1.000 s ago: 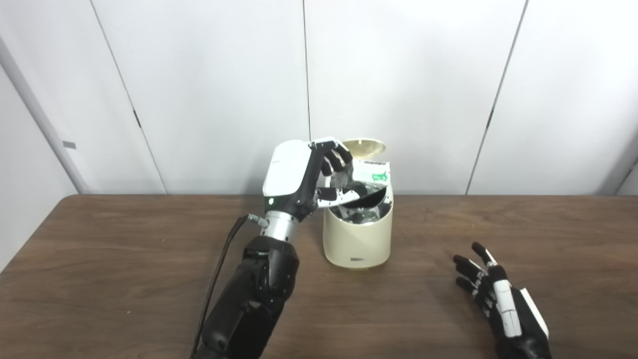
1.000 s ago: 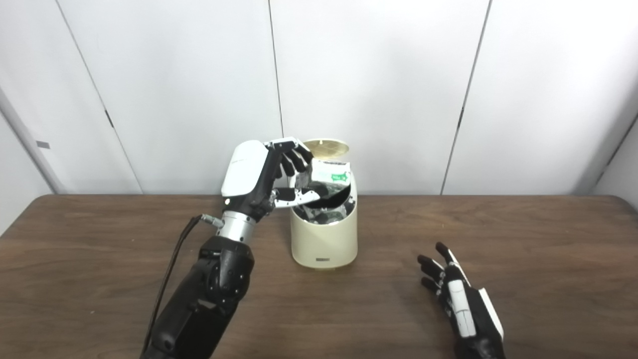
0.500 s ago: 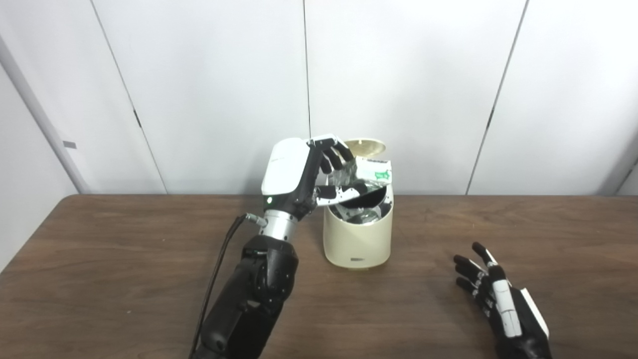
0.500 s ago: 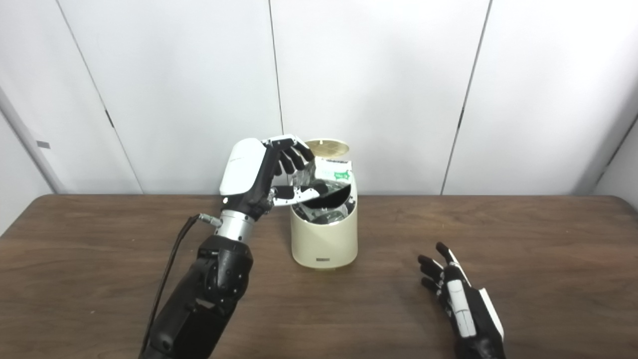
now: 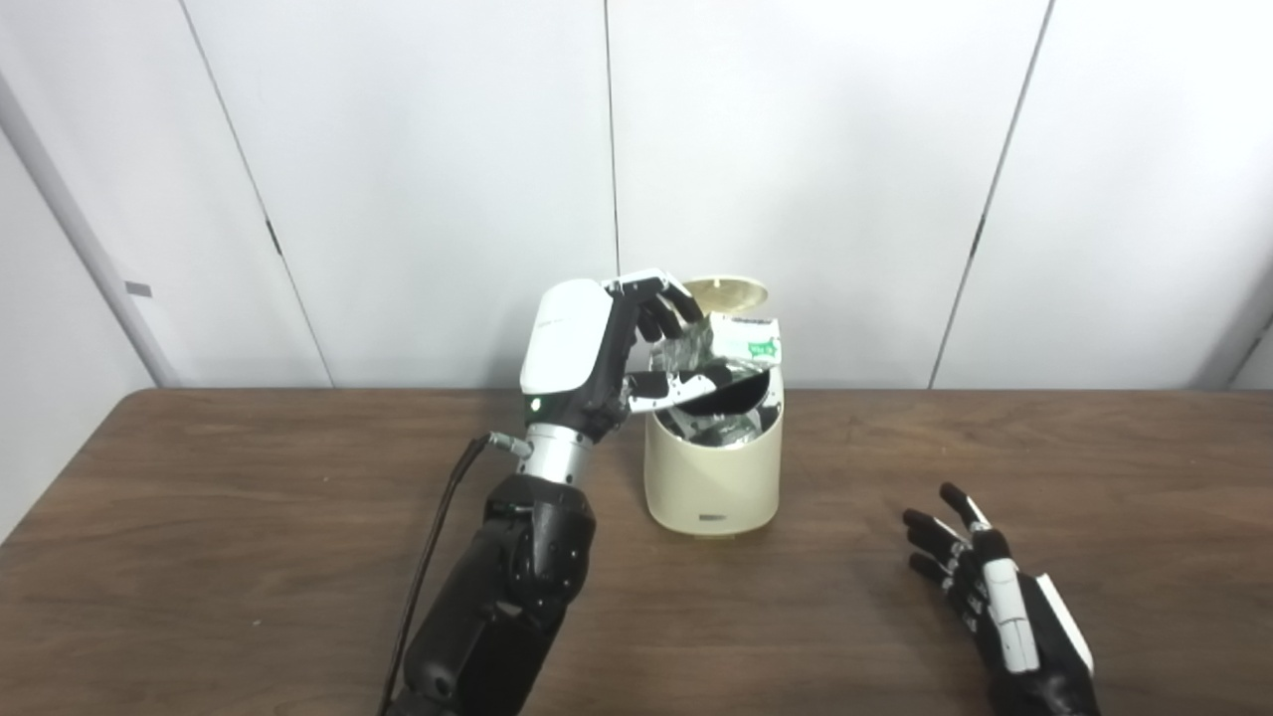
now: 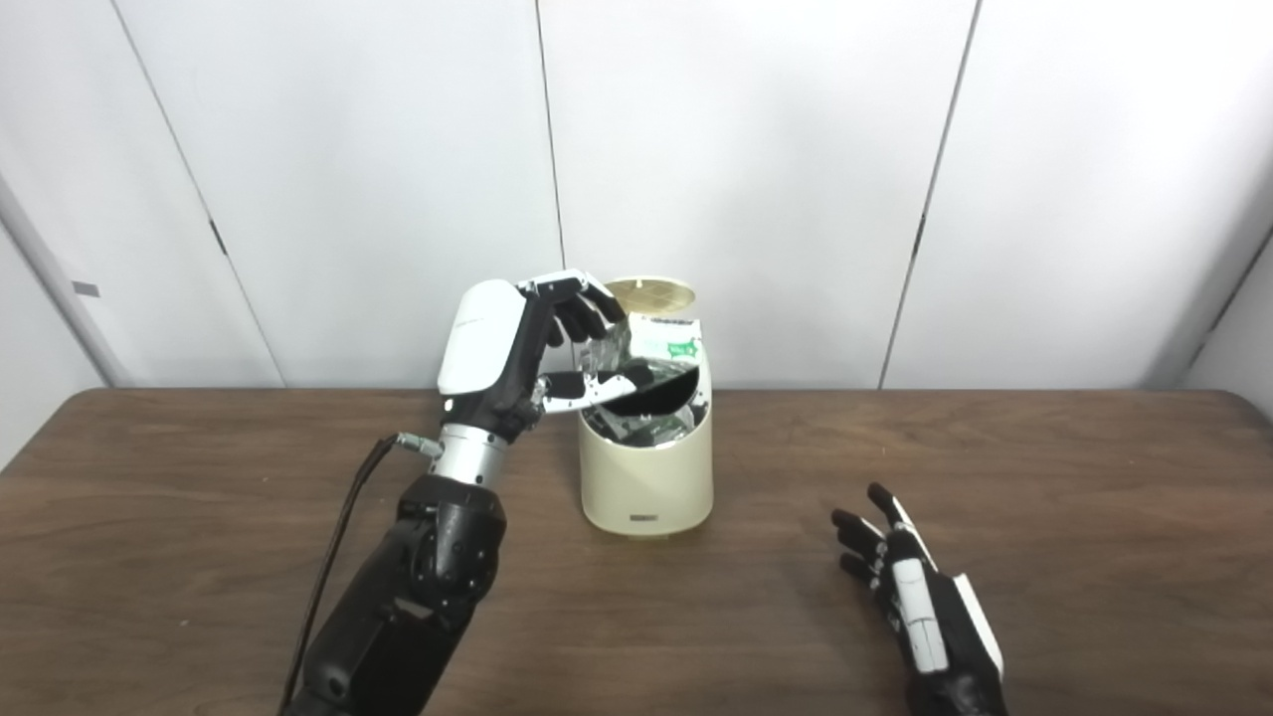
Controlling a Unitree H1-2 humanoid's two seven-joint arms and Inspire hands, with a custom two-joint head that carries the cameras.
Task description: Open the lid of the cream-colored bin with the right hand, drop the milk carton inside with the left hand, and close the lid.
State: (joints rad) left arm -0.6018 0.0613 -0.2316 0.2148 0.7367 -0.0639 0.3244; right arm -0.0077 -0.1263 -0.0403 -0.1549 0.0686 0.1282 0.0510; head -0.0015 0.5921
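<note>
— What do we have in the cream-colored bin point(image 5: 712, 477)?

— Its lid point(image 5: 727, 291) stands tipped up at the back, and we see the shiny wall inside. The milk carton point(image 5: 744, 346) sits at the bin's mouth, poking above the rim.

— Do we hold it?

— Our left hand point(image 5: 597, 348) is at the rim, fingers point(image 5: 661, 310) curled beside the carton's near end, thumb below; whether they grip or have let go, we cannot tell.

— And our other hand?

— Our right hand point(image 6: 920, 602) hovers over the table point(image 6: 179, 517), fingers spread, holding nothing, well apart from the bin.
</note>
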